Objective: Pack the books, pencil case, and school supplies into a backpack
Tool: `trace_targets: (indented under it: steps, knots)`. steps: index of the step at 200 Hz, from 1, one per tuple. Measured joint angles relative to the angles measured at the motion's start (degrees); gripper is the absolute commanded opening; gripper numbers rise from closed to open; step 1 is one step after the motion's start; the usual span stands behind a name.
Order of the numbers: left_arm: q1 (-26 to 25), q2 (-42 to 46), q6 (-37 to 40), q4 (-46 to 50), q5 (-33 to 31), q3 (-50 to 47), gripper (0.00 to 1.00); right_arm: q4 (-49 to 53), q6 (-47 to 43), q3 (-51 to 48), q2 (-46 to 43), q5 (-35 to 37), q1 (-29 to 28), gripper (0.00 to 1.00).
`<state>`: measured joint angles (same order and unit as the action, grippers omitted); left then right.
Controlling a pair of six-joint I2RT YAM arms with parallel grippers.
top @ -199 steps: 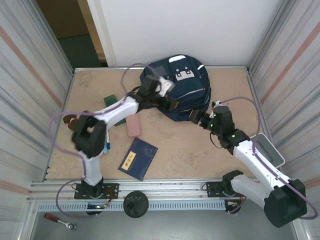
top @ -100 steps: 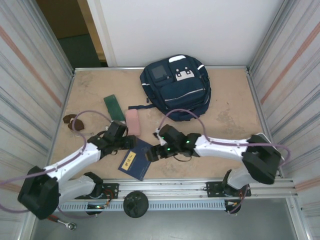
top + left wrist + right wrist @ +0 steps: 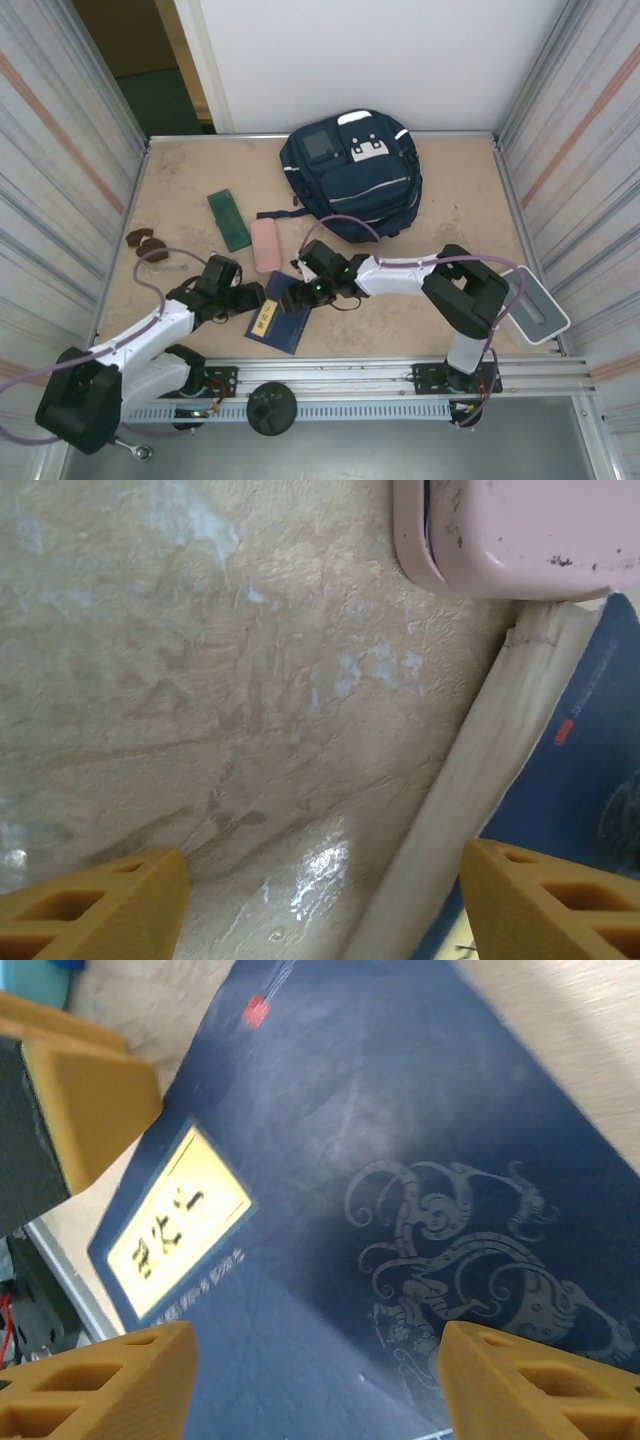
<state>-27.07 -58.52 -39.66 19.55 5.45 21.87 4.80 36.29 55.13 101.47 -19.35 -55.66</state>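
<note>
Surroundings: striped side panels (image 3: pixel 60 160) are enclosing a beige tabletop (image 3: pixel 190 175), with a pale wall behind.
Left gripper: my left gripper (image 3: pixel 320 905) is standing open low over the tabletop. One finger is over bare surface and the other is at the page edge of the book (image 3: pixel 590 780). It is gripping nothing.
Right gripper: my right gripper (image 3: pixel 318 1385) is hovering open above the book's cover, near the yellow label (image 3: pixel 180 1222). It is holding nothing.
Task items: the book is lying flat between both grippers. The pencil case (image 3: pixel 265 245) is lying just beside its far corner; whether they are touching I cannot tell. The backpack (image 3: pixel 352 175) is sitting at the back, well apart.
Step, judged: I am setting up a two-arm lift of the book.
Risk, pages: the softcover is lying flush, so a finger could ride over the edge and crease pages.
Risk, collision: both grippers are working close together, so closing inward could knock fingers.
Risk, shove: sideways pushing could drive the book into the pencil case.
Open room: bare tabletop is lying between book and backpack.
Tight edges: the front rail (image 3: pixel 330 372) is running near the book, and the green flat piece (image 3: pixel 228 220) and pencil case are crowding the left side.
</note>
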Motion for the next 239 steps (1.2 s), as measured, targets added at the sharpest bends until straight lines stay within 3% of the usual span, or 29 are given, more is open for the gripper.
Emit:
trace_targets:
  steps: [52, 86, 117, 162, 193, 239]
  knots:
    - [-16.87, -11.5, -0.15, -9.79, 2.54, 5.64, 0.71, 9.2, -5.66, -4.26, -7.65, 5.27, 11.87, 0.68]
    - [-20.96, -14.51, -1.01, -11.45, -0.11, 10.6, 0.73, 13.9, -7.56, -4.79, -17.53, 8.17, 18.25, 0.77]
    - [-21.62, -14.01, -1.53, -12.59, -3.54, 11.02, 0.75, 14.16, -6.47, -8.15, -27.8, 7.56, 18.45, 0.81]
    - [-20.06, -13.7, 3.52, -12.28, -4.35, 11.15, 0.75, 14.36, -0.31, -17.86, -31.01, 7.37, 18.18, 0.84]
    - [-15.76, -18.67, 7.06, -12.57, 0.72, 14.1, 0.72, 12.2, 4.61, -18.71, -30.4, 7.13, 17.38, 0.76]
    - [-15.67, -25.86, 9.66, -12.61, 4.61, 17.38, 0.61, 6.62, 9.2, -18.71, -25.4, 7.17, 14.01, 0.62]
